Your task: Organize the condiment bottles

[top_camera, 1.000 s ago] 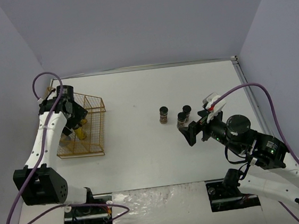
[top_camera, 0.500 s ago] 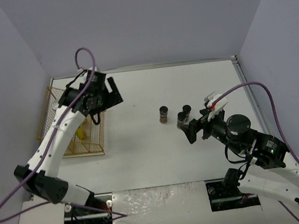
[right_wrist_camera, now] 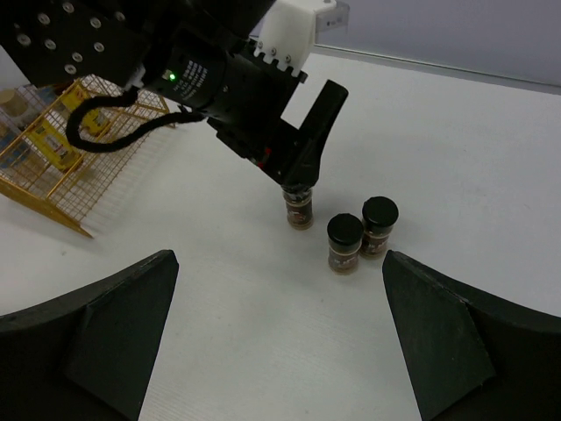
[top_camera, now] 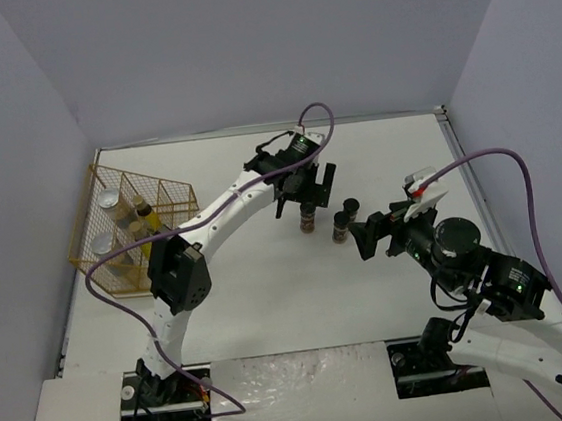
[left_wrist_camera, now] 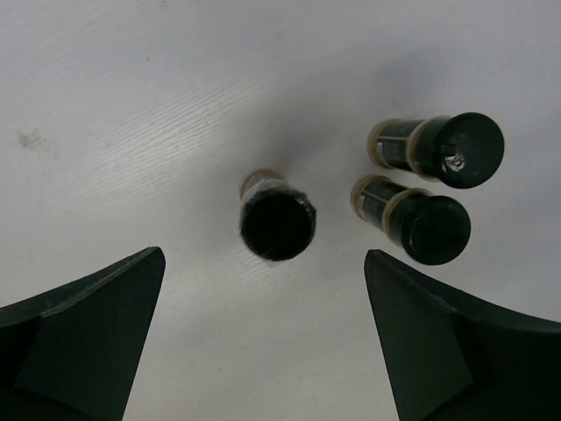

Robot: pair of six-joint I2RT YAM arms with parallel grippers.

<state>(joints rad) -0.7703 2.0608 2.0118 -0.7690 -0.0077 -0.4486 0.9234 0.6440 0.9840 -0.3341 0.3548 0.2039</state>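
Three small dark black-capped jars stand upright mid-table: one alone (top_camera: 308,218) and two close together (top_camera: 342,226) (top_camera: 351,206). My left gripper (top_camera: 304,190) hangs open and empty right above the lone jar (left_wrist_camera: 276,224), which sits just ahead of the gap between its fingers; the pair (left_wrist_camera: 412,224) (left_wrist_camera: 438,149) is to its right. My right gripper (top_camera: 364,237) is open and empty, just right of the pair and facing the jars (right_wrist_camera: 344,243). Two white silver-capped bottles (top_camera: 109,198) (top_camera: 102,244) and slim yellow-filled ones (top_camera: 143,215) stand in the gold wire rack (top_camera: 174,197).
The gold wire rack stands at the table's left edge and also shows at the left of the right wrist view (right_wrist_camera: 70,149). The left arm's wrist (right_wrist_camera: 263,96) reaches across over the lone jar. Purple walls close in the table.
My left arm has swung from the rack at the left across to the lone jar mid-table, gripper open. My right gripper has shifted slightly right and back.
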